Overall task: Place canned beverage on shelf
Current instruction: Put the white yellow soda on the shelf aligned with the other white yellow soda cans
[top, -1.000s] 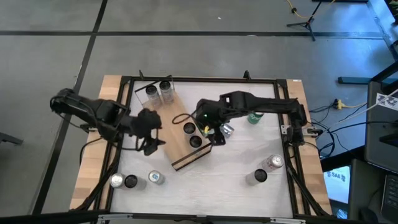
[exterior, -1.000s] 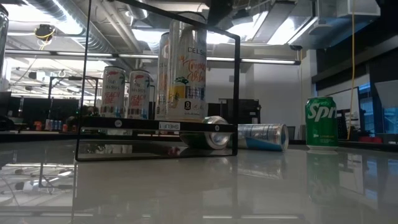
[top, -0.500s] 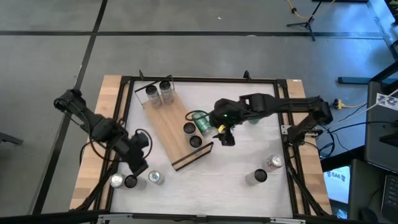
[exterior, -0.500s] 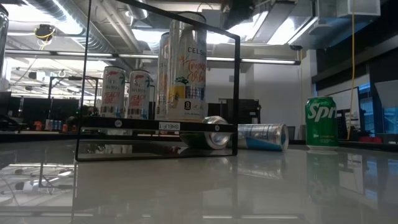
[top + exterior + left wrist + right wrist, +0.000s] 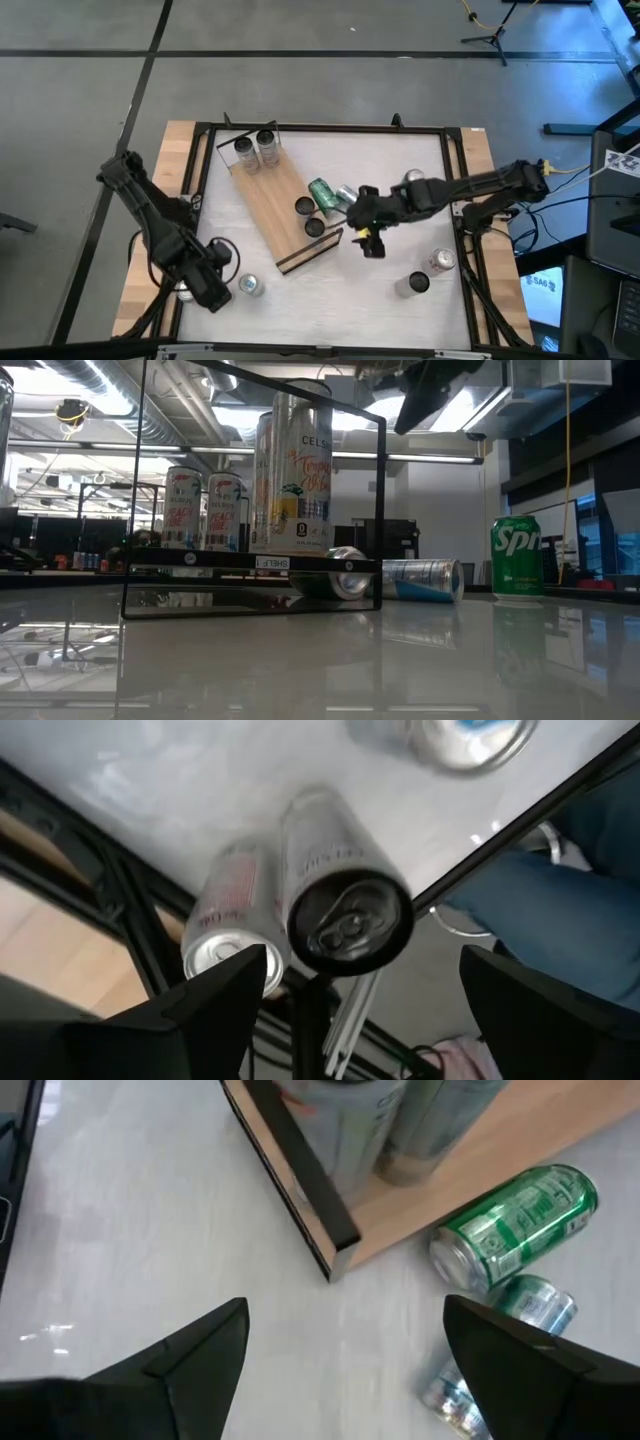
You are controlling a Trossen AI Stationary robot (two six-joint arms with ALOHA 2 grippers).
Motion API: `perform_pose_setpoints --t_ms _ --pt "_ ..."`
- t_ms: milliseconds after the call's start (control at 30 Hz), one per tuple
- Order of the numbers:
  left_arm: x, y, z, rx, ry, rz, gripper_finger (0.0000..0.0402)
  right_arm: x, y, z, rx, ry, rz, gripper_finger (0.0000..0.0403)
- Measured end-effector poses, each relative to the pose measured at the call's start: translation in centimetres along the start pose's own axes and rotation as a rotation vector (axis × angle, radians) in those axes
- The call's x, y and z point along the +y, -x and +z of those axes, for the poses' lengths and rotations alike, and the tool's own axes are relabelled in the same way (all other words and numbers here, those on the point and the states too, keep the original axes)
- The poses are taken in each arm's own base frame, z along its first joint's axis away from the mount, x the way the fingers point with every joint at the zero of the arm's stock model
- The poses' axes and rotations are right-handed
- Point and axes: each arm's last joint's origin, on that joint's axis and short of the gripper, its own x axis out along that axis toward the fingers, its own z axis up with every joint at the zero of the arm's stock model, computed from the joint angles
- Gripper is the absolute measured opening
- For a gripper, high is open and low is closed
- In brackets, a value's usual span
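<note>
White worktop (image 5: 330, 295) inside a black frame (image 5: 320, 128), light-wood borders on both sides; grey floor (image 5: 300, 60) with dark tape lines around it; tripod stand (image 5: 492, 38) on the floor at the far right, yellow cable (image 5: 475, 17) next to it; cables and equipment crowd the right edge; low view shows ceiling ducts (image 5: 90, 385), strip lights and a dark cabinet (image 5: 400, 540) in the room behind.

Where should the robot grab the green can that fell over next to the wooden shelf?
Probably around the middle of the fallen green can, coming straight down, fingers across its round body. It lies on its side against the light-wood shelf, so a sideways approach looks blocked there.
</note>
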Motion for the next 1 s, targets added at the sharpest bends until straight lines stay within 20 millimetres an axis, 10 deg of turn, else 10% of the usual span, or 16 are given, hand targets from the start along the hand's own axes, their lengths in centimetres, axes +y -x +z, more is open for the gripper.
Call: perform_pose_setpoints --t_ms 1000 --pt "-2.8 -5.4 -0.2 -0.067 -0.041 0.157 0.0322 1.8 0.1 0.4 -0.077 0.013 -0.003 0.0331"
